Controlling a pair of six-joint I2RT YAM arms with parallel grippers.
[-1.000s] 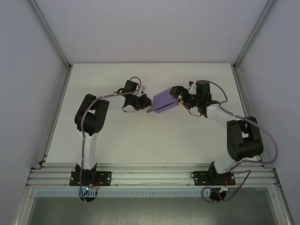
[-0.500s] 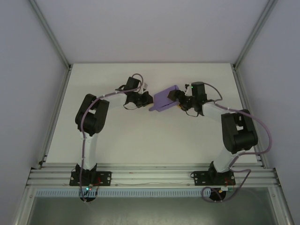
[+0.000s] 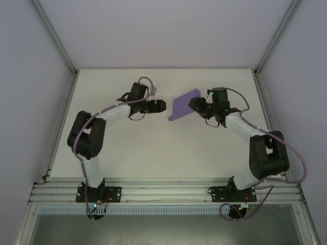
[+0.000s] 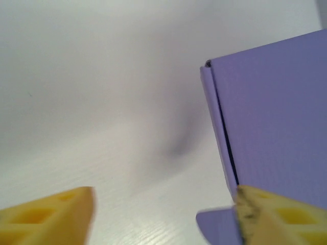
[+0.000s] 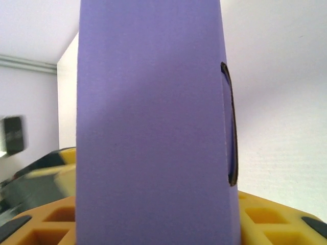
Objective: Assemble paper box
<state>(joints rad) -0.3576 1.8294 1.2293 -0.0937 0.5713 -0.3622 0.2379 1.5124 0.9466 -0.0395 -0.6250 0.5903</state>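
Clamping the purple thin-card paper box [image 3: 185,103] by its right end, tilted above the white bench [image 3: 153,148], the right pincer [image 3: 196,106] holds it while the left pincer [image 3: 161,105] gapes released just beside it; light, crease-prone card probably wants holds along folded edges.

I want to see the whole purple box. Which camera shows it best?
The top external view: the paper box shows nearly whole there, outline and all. The left wrist view catches one corner and an edge of it; the right wrist view is so close you see one flat purple face.
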